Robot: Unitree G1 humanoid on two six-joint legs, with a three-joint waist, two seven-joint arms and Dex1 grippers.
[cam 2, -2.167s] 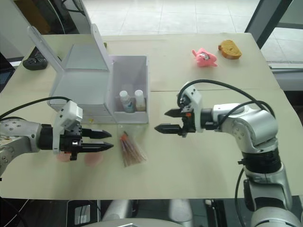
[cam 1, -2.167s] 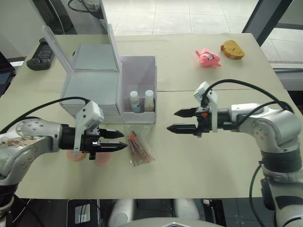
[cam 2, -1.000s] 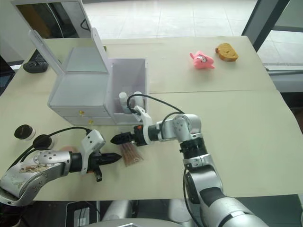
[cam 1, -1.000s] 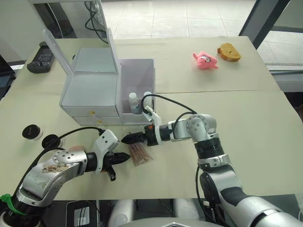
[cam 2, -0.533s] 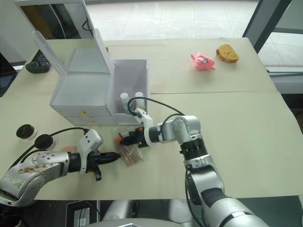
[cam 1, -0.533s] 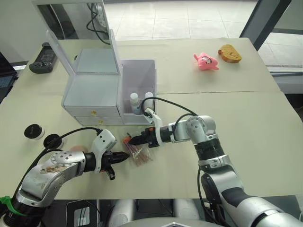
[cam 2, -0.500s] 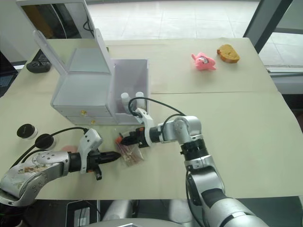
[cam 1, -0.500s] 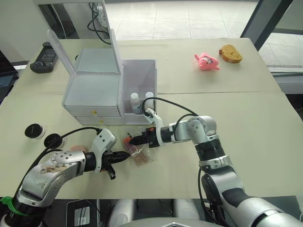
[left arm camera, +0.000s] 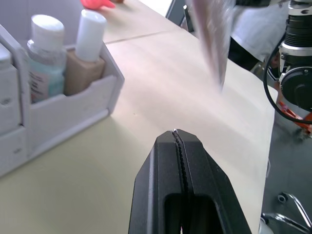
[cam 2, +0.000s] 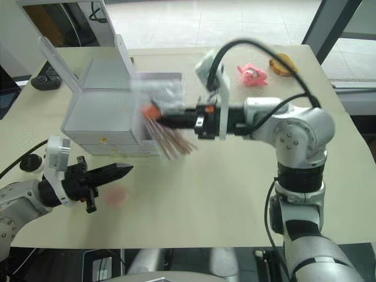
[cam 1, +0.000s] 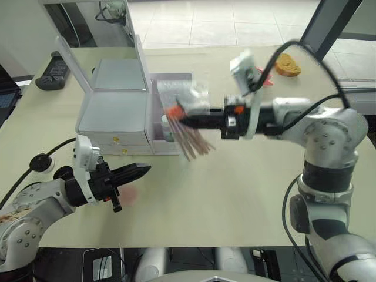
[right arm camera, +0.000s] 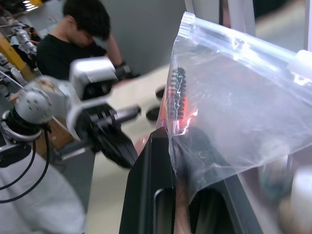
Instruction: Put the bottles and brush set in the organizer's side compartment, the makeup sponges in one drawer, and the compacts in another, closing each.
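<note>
Brush set (cam 1: 189, 126) in clear bag, clamped in right end effector (cam 1: 183, 121), hangs above table (cam 1: 247, 194) just right of organizer's side compartment (cam 1: 174, 94); long axis tilts down, rightward. Compartment already holds two bottles (left arm camera: 64, 53). Right arm nearer; left end effector (cam 1: 140, 170) pressed together, idle at near left. Motion blur smears bag, compartment rim; compacts (cam 1: 42, 162) partly hidden by left arm.

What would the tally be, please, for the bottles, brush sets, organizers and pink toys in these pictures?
bottles: 2, in the side compartment
brush set: 1, held by the right gripper
organizer: 1
pink toy: 1
Total: 5
</note>
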